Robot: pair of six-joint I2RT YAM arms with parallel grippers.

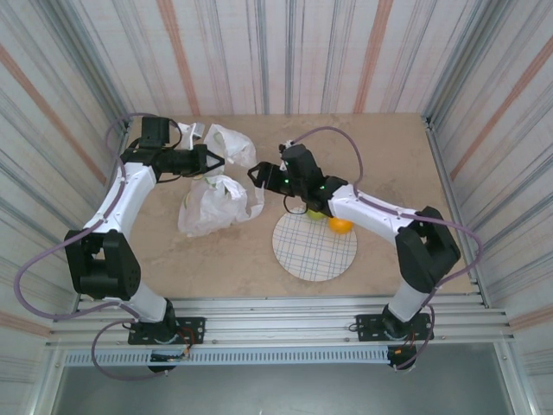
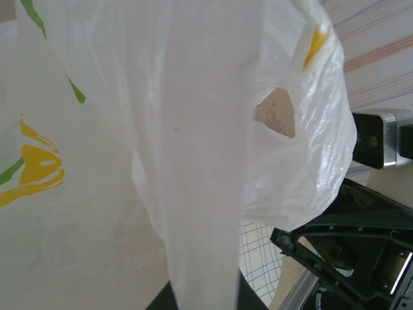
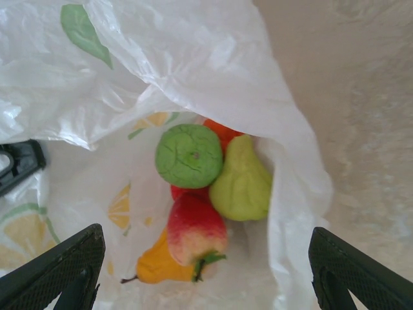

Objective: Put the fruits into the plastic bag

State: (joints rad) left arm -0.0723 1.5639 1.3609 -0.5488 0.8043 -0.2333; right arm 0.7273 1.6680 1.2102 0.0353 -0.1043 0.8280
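Plastic bag [image 2: 97, 129] film hangs against the left wrist lens, a strip of it pinched in the left gripper [image 1: 204, 162]. Right gripper [image 1: 259, 176] hovers over the bag's mouth with its fingers spread wide. Its forearm crosses the far edge of the plate [image 1: 314, 251]. Fruits [image 3: 189, 155] sit inside the bag, and an orange [image 1: 340, 225] rests on the plate.

Overall light: bright, even and diffuse, coming from above onto the desk [image 1: 389, 147].
Shadows: soft and faint beneath the arms, centre of the top view.
Left wrist view: the plastic bag [image 2: 193, 129] sits close to the lens, washed out and soft. The right edge is sharper.
Right wrist view: the fruits [image 3: 206, 194] at centre are slightly soft, and the dark lower corners are blurred.
Glare: mild sheen on the bag folds, upper left.
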